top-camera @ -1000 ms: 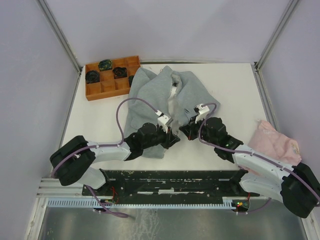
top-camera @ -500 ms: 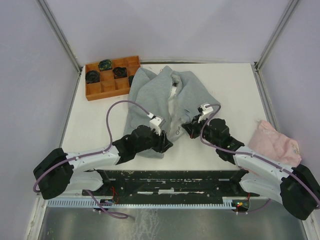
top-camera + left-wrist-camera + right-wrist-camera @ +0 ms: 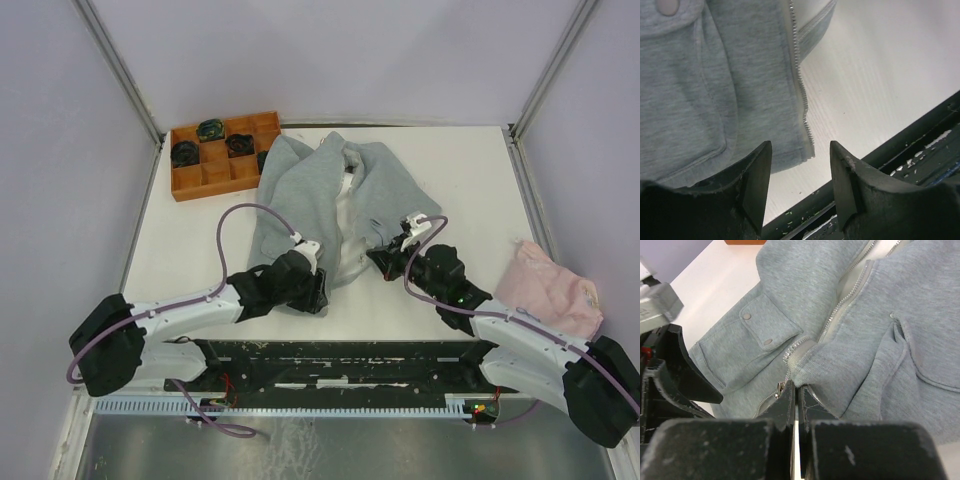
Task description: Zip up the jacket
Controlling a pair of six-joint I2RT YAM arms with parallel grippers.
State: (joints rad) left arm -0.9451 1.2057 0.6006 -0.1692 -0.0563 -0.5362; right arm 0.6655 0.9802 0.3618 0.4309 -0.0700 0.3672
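Note:
The light grey jacket (image 3: 300, 190) lies spread on the white table, its front open and the white lining showing along the middle. My left gripper (image 3: 318, 292) is open at the near hem of the left front panel. In the left wrist view its jaws (image 3: 800, 150) hold nothing, and the zipper teeth (image 3: 801, 90) end just ahead of them. My right gripper (image 3: 380, 258) is shut on the lower corner of the right front panel. In the right wrist view (image 3: 796, 391) the fabric is pinched at its tips, with the metal zipper slider (image 3: 781, 388) just to the left.
An orange compartment tray (image 3: 192, 176) with dark objects stands at the back left, touching the jacket's shoulder. A pale pink cloth (image 3: 555, 285) lies at the right edge. The black base rail (image 3: 330, 365) runs along the near table edge.
My left gripper has opened and drawn back toward the near left, off the jacket's hem. My right gripper has shifted slightly right and stays shut on the panel corner.

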